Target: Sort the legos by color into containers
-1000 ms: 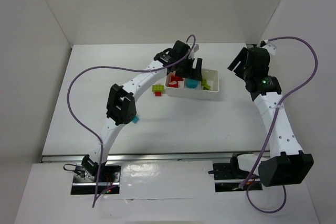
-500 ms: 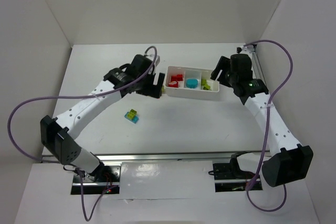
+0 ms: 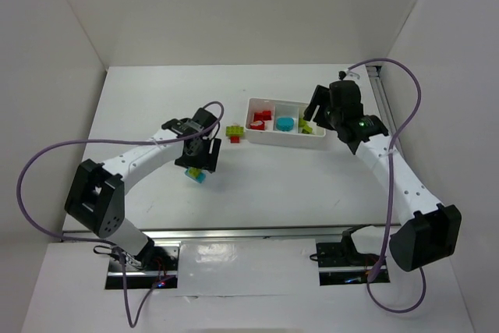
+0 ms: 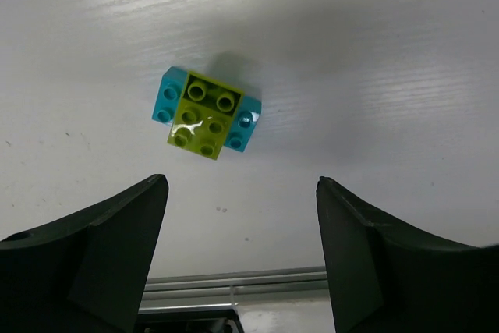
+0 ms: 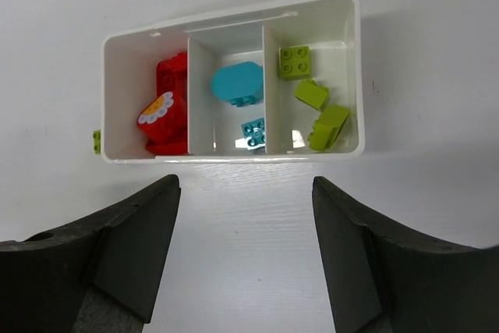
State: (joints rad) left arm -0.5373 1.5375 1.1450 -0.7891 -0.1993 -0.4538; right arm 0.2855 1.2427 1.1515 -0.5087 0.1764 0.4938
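Observation:
A yellow-green brick stacked on a cyan brick (image 4: 204, 115) lies on the white table; in the top view this stack (image 3: 195, 176) peeks out just under my left gripper (image 3: 199, 164). The left gripper (image 4: 242, 181) is open and empty above it. The white three-compartment tray (image 5: 234, 157) holds red bricks (image 5: 165, 111) on the left, cyan bricks (image 5: 238, 83) in the middle and yellow-green bricks (image 5: 312, 93) on the right. My right gripper (image 5: 245, 181) is open and empty, hovering at the tray's (image 3: 284, 143) right end (image 3: 313, 111).
A red and yellow-green brick stack (image 3: 234, 132) lies on the table just left of the tray; a green sliver of it (image 5: 97, 141) shows in the right wrist view. A metal rail (image 4: 234, 280) runs along the table's near edge. White walls enclose the table.
My left arm has swung away from the tray, left and nearer, to above the cyan and green stack. My right arm has moved in towards the tray.

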